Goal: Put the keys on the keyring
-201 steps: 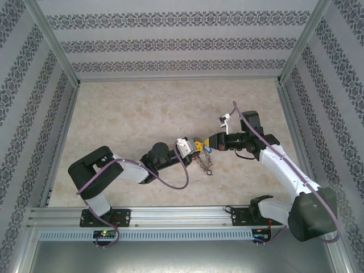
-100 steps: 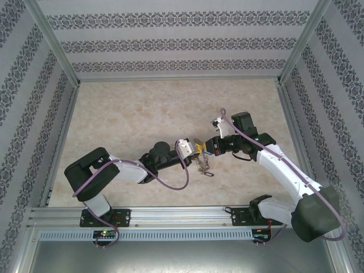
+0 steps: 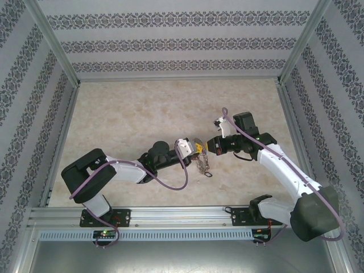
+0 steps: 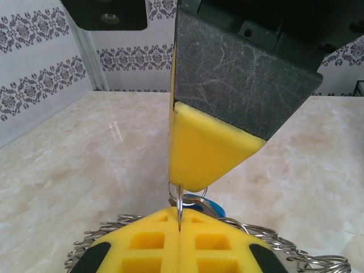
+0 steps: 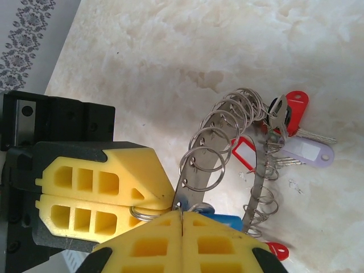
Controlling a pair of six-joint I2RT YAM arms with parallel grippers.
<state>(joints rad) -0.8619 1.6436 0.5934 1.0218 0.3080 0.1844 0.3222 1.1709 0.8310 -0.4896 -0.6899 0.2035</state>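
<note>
Presently, one keyring [image 3: 203,164]: a grey metal band fringed with small split rings [image 5: 206,149]. It sits about mid-worktop [image 3: 142,108], somewhat toward the near edge, and is slung beneath two gripper tips that meet nose to nose (whether its lower end rests on the surface cannot be told).

- Left gripper [image 3: 197,149]: jaws pressed fully together, pinching a thin edge of the keyring's metal.
- Right gripper [image 3: 210,145]: jaws likewise pressed together, nipping a metal sliver at the same end of the keyring (ring or key, cannot tell).
- Attached: keys [image 5: 280,116] with a red tag [image 5: 294,109] and a purple tag [image 5: 308,151] at the loop's outer side.
- Also attached: a blue tag [image 5: 226,219], just beside the right gripper's fingertips.
</note>
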